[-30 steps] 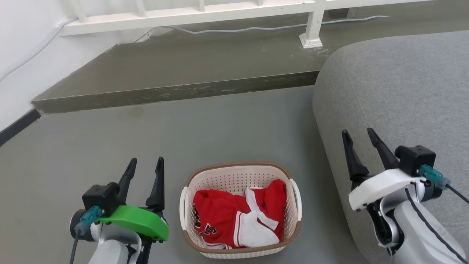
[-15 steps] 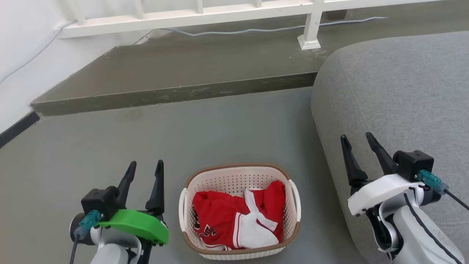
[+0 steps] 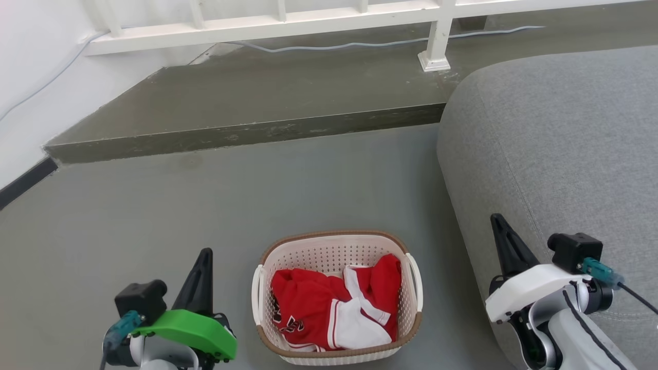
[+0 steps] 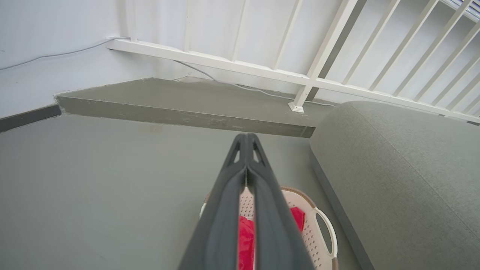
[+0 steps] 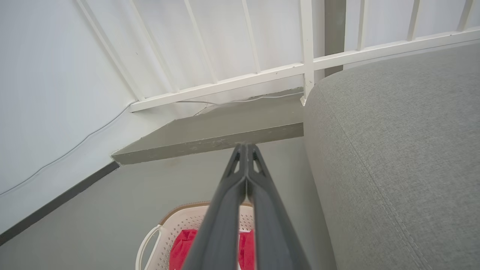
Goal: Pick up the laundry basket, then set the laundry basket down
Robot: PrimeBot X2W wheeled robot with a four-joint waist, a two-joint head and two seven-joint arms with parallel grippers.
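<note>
The laundry basket (image 3: 329,247) is cream-white perforated plastic with a brown rim and white loop handles. It stands on the grey floor at the bottom centre of the head view, holding red and white clothing (image 3: 334,306). My left gripper (image 3: 205,253) is shut, raised to the left of the basket with nothing in it. My right gripper (image 3: 496,219) is shut too, to the right of the basket in front of the sofa. In the left wrist view the basket (image 4: 318,210) lies below my shut gripper (image 4: 246,137). In the right wrist view the basket (image 5: 165,232) lies below the shut right gripper (image 5: 244,146).
A grey sofa (image 3: 560,154) fills the right side, close to the basket. A raised concrete step (image 3: 247,128) runs across the floor ahead, with a white railing (image 3: 288,20) and a cable behind it. A white wall (image 3: 31,77) stands at the left.
Both grippers have gone from open to shut, and both have dropped lower in the head view. The basket has stayed in place on the floor.
</note>
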